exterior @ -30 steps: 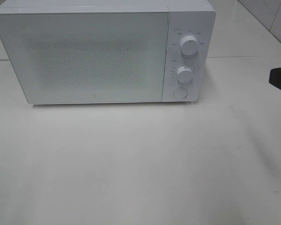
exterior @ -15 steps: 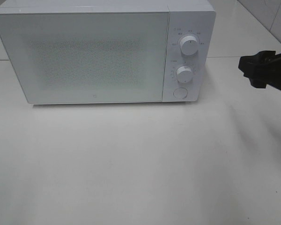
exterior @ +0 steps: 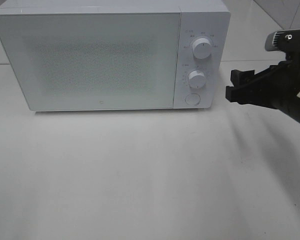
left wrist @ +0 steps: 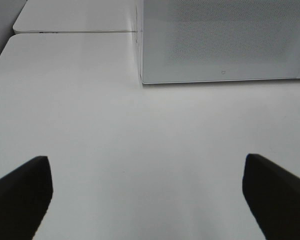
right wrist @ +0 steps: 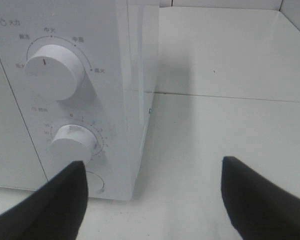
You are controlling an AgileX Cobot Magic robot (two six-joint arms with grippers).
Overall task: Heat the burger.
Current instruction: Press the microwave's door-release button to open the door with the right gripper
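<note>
Approach is the step in hand, I judge: my right claw (exterior: 232,86) hangs just beside the microwave (exterior: 110,55), off the side of its control panel, jaws spread wide and gripping nothing. My left claw (left wrist: 150,197) hovers over the white table (exterior: 140,175), facing a front corner of the oven, likewise spread and empty. The door (exterior: 90,60) is shut and its frosted front hides whatever is inside. The burger shows in no view, so I cannot tell whether it sits in there. If it does, the next move falls to my right side: centre the jaws on the lower dial (exterior: 196,78), under the upper dial (exterior: 202,49), pinch it squarely and twist. If not, the round button (exterior: 191,98) below probably wants a push first to free the door.
</note>
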